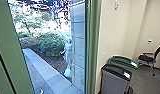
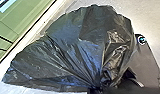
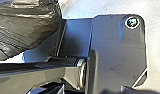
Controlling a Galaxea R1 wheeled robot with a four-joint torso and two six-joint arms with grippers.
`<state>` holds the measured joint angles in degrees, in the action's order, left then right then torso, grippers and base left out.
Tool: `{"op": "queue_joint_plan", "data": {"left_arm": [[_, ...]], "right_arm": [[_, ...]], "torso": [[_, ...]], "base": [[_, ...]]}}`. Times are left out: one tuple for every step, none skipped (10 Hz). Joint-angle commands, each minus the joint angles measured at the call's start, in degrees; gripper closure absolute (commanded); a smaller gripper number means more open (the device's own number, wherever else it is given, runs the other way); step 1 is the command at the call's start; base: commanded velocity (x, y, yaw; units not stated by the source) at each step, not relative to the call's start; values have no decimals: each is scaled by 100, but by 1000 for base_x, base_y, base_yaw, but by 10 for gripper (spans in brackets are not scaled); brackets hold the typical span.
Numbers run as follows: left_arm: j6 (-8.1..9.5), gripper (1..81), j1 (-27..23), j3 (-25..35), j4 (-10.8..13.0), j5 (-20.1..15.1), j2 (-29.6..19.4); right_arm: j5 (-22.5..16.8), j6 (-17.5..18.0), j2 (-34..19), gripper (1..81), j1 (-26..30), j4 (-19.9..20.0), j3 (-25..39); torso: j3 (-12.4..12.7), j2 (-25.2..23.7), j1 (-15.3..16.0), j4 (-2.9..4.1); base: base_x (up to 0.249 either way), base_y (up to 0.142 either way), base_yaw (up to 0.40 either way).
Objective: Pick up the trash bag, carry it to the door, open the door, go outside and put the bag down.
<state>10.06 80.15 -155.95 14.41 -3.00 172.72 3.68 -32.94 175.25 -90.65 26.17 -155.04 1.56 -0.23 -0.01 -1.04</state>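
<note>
Left wrist view: we see the left claw (image 2: 96, 89) at the bottom centre, closed on the gathered neck of the bag (image 2: 78, 47), whose black folds fan out across the centre and left of the frame. The bag also shows at the upper left of the right wrist view. We cannot tell the state of the right claw.

Head view, counted: we find two bins at the lower right, one black-topped (image 1: 116, 80) and one green-topped (image 1: 123, 61); one chair (image 1: 147, 58) at the right; one green panel (image 1: 14, 65) at the left; one green post (image 1: 93, 47) right of centre.
</note>
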Motion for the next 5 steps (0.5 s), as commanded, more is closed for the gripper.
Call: {"op": "queue_joint_plan", "data": {"left_arm": [[-57, 811, -390, -5, 62, -245, -17], [-57, 811, -390, -5, 62, -245, -17], [-57, 811, -390, 3, 62, -245, -17], [-57, 811, -390, -5, 62, -245, -17], [-57, 811, -390, -14, 62, -245, -26]], "right_arm": [[-359, -37, 56, 10, 244, -60, 10], [-359, -37, 56, 10, 244, -60, 10], [-359, -37, 56, 10, 244, -60, 10], [-359, -37, 56, 10, 244, -60, 10], [-359, -37, 56, 10, 244, -60, 10]], "torso": [[0, 0, 1, 0], [0, 0, 1, 0], [0, 0, 1, 0], [0, 0, 1, 0], [0, 0, 1, 0]], "base": [[0, 0, 159], [0, 0, 173], [0, 0, 176], [0, 0, 179], [0, 0, 183]]}}
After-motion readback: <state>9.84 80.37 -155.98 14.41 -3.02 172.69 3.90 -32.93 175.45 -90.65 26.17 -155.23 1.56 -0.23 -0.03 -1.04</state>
